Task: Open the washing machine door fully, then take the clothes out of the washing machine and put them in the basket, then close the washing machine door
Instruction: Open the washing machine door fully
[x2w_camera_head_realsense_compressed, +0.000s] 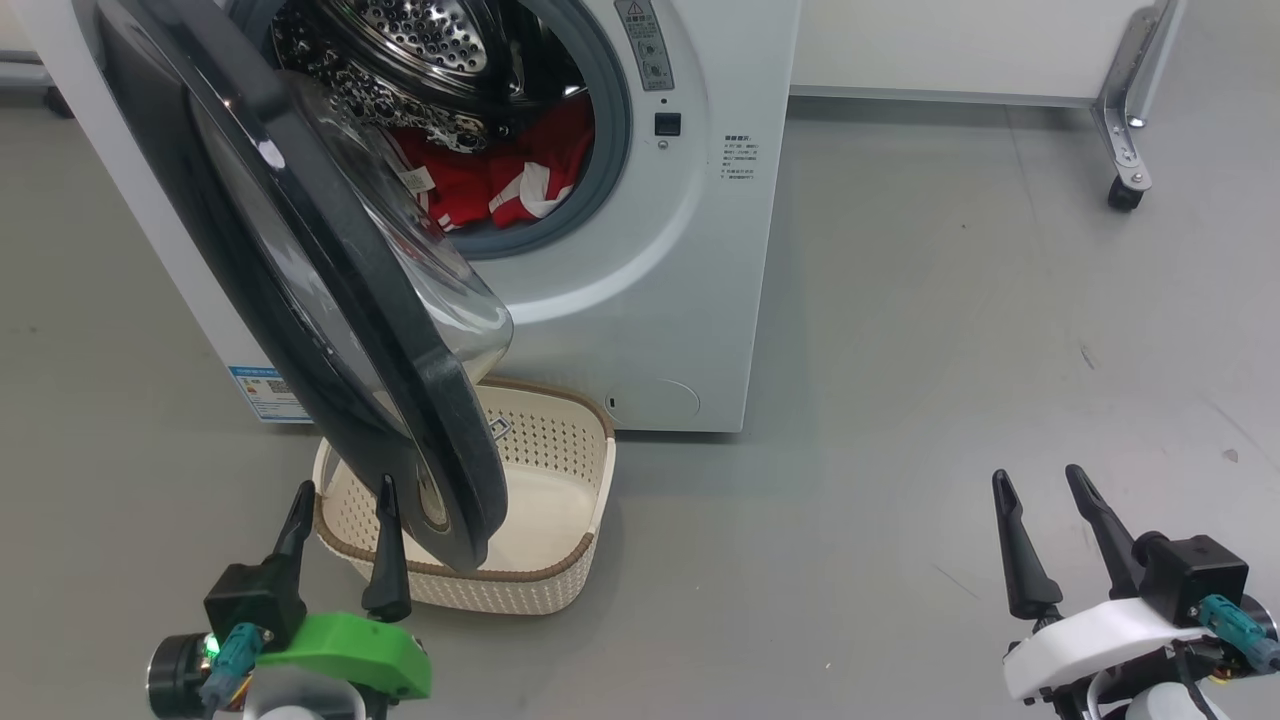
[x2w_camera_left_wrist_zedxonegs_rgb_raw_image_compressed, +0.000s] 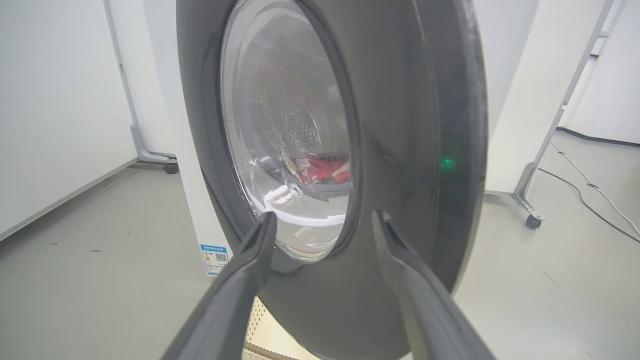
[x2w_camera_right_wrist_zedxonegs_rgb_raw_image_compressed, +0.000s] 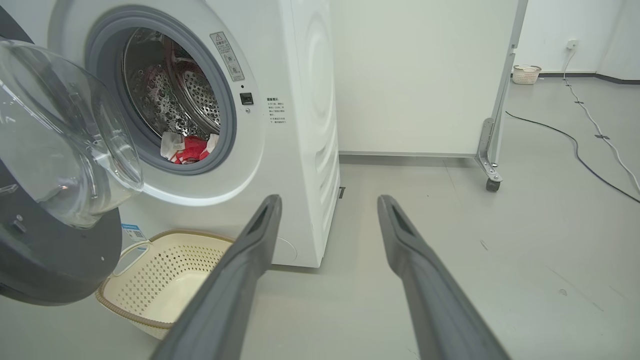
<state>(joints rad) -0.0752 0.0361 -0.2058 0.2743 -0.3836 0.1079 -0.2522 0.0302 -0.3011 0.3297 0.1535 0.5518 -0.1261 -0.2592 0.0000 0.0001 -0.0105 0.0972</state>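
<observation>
The white washing machine (x2w_camera_head_realsense_compressed: 650, 300) stands ahead with its black-rimmed door (x2w_camera_head_realsense_compressed: 330, 300) swung partly out to the left, its glass bowl (x2w_camera_right_wrist_zedxonegs_rgb_raw_image_compressed: 60, 130) bulging toward the opening. Red clothes (x2w_camera_head_realsense_compressed: 510, 180) with white stripes lie low in the steel drum, also seen as clothes (x2w_camera_right_wrist_zedxonegs_rgb_raw_image_compressed: 187, 147). The cream basket (x2w_camera_head_realsense_compressed: 560, 440) sits on the floor under the door's lower edge. My left gripper (x2w_camera_head_realsense_compressed: 345, 505) is open, its fingers just in front of the door's outer face (x2w_camera_left_wrist_zedxonegs_rgb_raw_image_compressed: 400, 125). My right gripper (x2w_camera_head_realsense_compressed: 1040, 490) is open over bare floor to the right, holding nothing.
Grey floor (x2w_camera_head_realsense_compressed: 950, 350) stretches to the right of the machine. A white panel on a castor frame (x2w_camera_head_realsense_compressed: 1125, 190) stands at the back right. A cable (x2w_camera_right_wrist_zedxonegs_rgb_raw_image_compressed: 575, 145) runs across the floor farther off, and another small basket (x2w_camera_right_wrist_zedxonegs_rgb_raw_image_compressed: 527, 74) sits by the far wall.
</observation>
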